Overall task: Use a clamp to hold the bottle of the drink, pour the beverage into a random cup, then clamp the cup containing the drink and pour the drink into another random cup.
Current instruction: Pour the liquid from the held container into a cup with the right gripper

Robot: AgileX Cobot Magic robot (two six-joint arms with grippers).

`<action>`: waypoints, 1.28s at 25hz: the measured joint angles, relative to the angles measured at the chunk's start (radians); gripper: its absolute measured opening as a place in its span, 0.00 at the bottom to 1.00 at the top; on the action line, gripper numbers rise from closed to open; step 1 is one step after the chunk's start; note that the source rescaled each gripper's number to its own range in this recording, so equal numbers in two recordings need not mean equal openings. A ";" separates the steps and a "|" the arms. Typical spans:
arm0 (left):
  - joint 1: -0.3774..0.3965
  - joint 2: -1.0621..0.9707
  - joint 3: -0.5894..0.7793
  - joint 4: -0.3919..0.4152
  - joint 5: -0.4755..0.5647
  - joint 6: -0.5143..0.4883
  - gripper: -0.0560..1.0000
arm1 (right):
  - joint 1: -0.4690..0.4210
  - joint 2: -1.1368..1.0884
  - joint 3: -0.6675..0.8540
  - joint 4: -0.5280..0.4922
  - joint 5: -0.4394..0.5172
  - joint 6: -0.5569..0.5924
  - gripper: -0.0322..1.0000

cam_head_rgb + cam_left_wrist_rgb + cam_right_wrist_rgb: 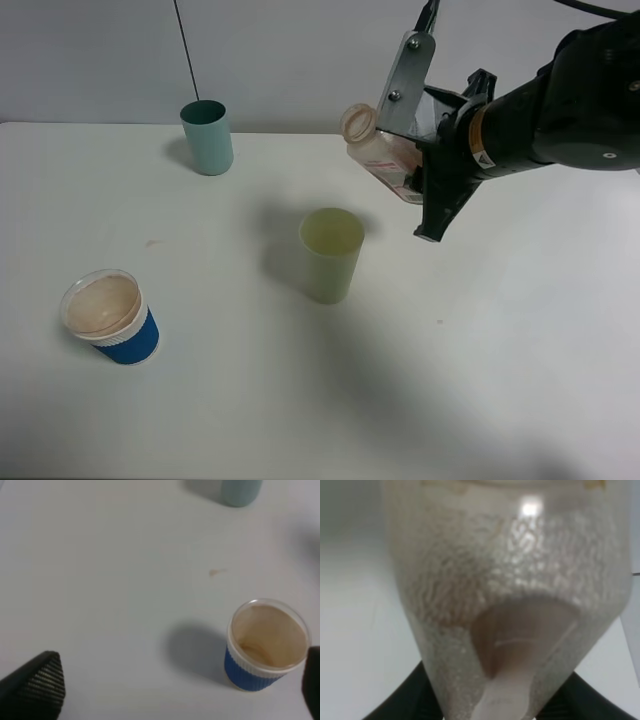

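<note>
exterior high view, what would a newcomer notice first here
The right tool holds a tilted bottle in the air, its open mouth pointing left. It appears up and to the right of the pale green cup, which stands mid-table. Next come the blue-sleeved cup at the front left, brownish inside, and a teal cup at the back left.

Nothing legible from here: the small sticker (pixel 484 143) on the right arm (pixel 565 110), just beside the bottle (pixel 385 152), is too blurred to read.
</note>
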 joint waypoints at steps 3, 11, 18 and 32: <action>0.000 0.000 0.000 0.000 0.000 0.000 0.88 | 0.016 0.000 0.000 0.000 0.000 -0.048 0.05; 0.000 0.000 0.000 0.000 0.000 0.000 0.88 | 0.034 0.000 0.000 0.005 0.023 -0.096 0.05; 0.000 0.000 0.000 0.000 0.000 0.000 0.88 | 0.049 0.000 0.000 0.011 0.071 -0.159 0.05; 0.000 0.000 0.000 0.000 0.000 0.000 0.88 | 0.067 0.000 0.000 0.042 0.141 -0.309 0.05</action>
